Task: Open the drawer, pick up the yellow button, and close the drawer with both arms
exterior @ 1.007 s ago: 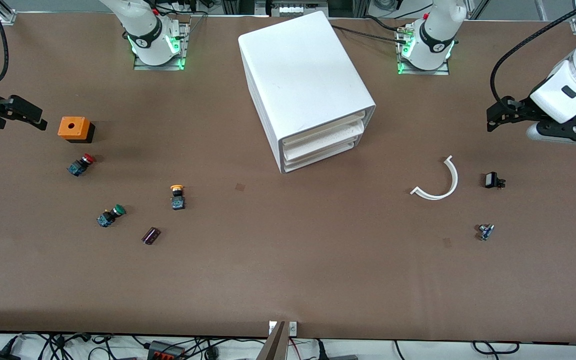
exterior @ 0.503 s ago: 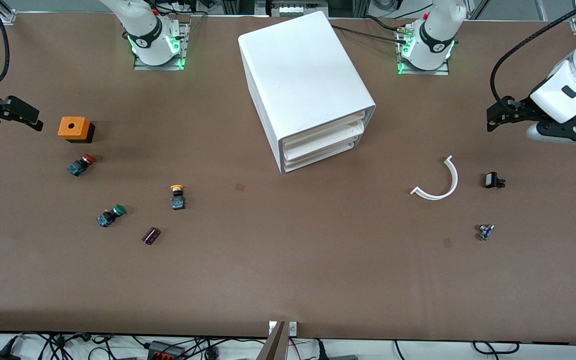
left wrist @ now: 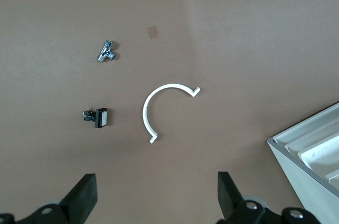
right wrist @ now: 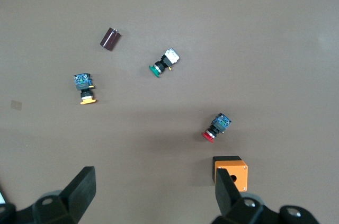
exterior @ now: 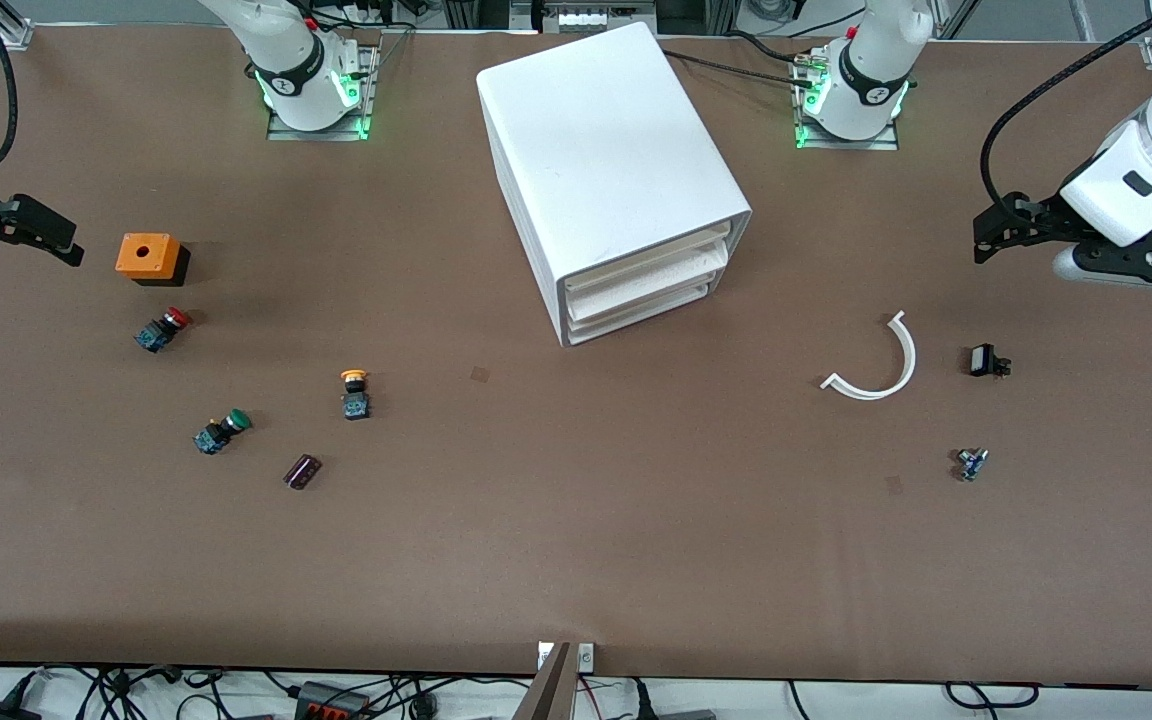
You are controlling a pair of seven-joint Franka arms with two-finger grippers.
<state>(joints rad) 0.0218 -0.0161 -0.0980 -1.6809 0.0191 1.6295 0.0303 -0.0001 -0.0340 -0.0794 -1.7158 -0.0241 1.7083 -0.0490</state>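
The white cabinet (exterior: 606,150) stands mid-table with all three drawers shut; the drawer (exterior: 651,262) is the top one. A cabinet corner shows in the left wrist view (left wrist: 312,155). The button (exterior: 354,392) with the yellow-orange cap lies on the open table toward the right arm's end, also in the right wrist view (right wrist: 85,89). My right gripper (exterior: 64,240) (right wrist: 154,179) is open and empty over the table's edge beside an orange box (exterior: 148,257). My left gripper (exterior: 986,238) (left wrist: 154,187) is open and empty over the left arm's end.
A red-capped button (exterior: 162,329), a green-capped button (exterior: 222,431) and a dark cylinder (exterior: 302,471) lie near the yellow one. A white curved strip (exterior: 881,365), a small black switch (exterior: 986,361) and a metal part (exterior: 971,464) lie toward the left arm's end.
My right gripper has drifted a little toward the right arm's end of the table, away from the orange box. The left arm and all objects have not moved.
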